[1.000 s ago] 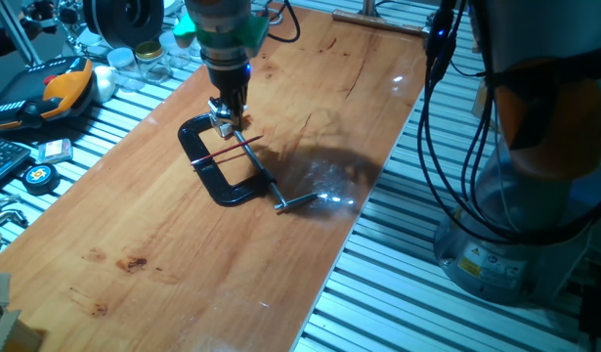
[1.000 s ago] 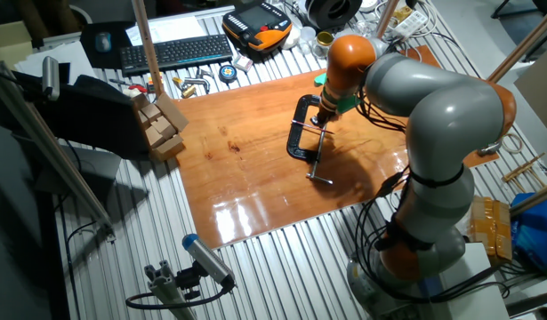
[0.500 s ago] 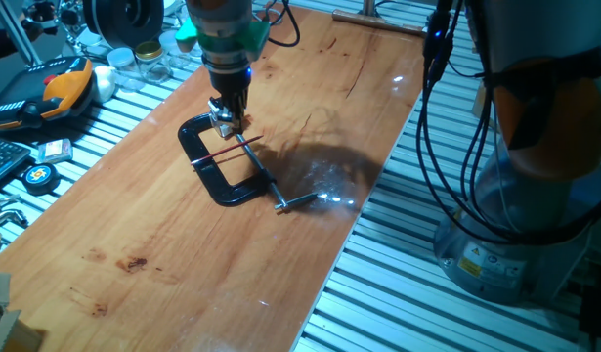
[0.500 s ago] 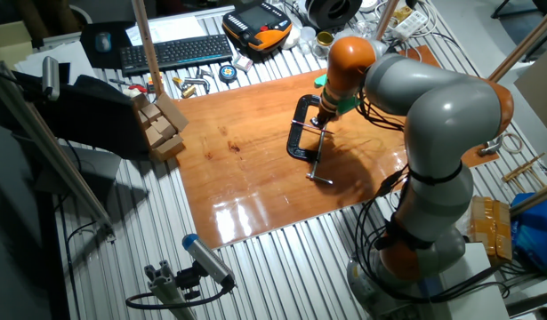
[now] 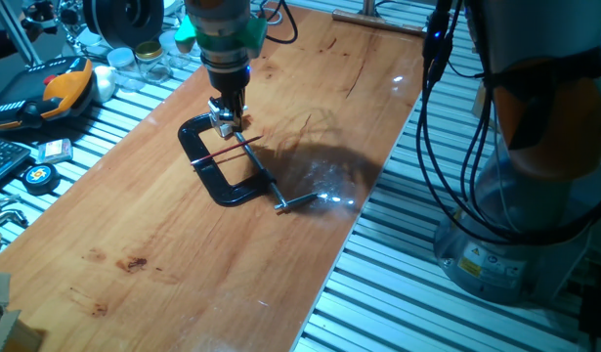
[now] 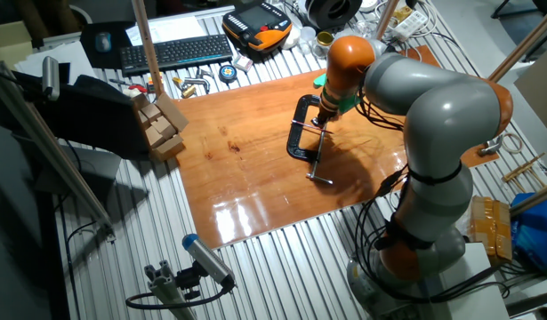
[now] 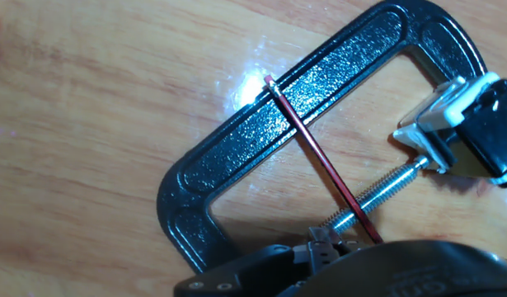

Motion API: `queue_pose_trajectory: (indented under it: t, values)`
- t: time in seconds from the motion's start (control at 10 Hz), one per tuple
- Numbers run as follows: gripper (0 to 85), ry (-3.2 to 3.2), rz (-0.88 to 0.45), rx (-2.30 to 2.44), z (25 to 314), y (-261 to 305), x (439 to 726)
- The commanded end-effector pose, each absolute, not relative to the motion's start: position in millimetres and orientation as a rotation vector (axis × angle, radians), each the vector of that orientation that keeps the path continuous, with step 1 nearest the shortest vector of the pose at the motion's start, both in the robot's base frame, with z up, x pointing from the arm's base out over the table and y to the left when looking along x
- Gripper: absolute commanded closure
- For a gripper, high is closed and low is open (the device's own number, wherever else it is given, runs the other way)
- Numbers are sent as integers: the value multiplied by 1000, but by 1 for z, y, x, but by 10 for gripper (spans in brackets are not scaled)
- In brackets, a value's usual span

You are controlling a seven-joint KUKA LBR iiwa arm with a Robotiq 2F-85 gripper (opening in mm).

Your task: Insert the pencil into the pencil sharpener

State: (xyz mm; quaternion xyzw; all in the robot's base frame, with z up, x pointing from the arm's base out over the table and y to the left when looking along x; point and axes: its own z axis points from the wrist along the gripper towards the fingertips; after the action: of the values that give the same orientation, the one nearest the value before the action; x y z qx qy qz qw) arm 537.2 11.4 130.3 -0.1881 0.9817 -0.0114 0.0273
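Observation:
The thin red pencil [image 7: 315, 148] lies slanted across the black C-clamp [image 7: 237, 165] and its steel screw rod; it also shows in both fixed views [image 5: 227, 152]. Its lower end runs under my gripper [image 7: 335, 256]. The small silver-and-black pencil sharpener [image 7: 463, 115] sits at the clamp's jaw, at the end of the screw, to the right of the pencil. In one fixed view my gripper [image 5: 229, 115] hangs low over that end of the clamp [image 5: 204, 166], close to the sharpener [image 5: 220, 121]. The fingers are shut, and they do not grip the pencil.
The clamp lies on a wooden board [image 5: 183, 264] on a slatted metal table. An orange-and-black device [image 5: 56, 88], jars [image 5: 144, 54] and a tape measure [image 5: 38, 176] lie off the board's left. A keyboard [image 6: 171, 52] and wooden blocks [image 6: 162, 124] stand beyond it.

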Motion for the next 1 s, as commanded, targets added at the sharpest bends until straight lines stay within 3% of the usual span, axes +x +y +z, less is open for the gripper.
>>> queue_pose_trajectory:
  t: [0.0, 0.9]
  values:
    - [850, 3014, -43, -652, 131, 11, 538]
    - [850, 3073, -14, -696, 131, 10, 541]
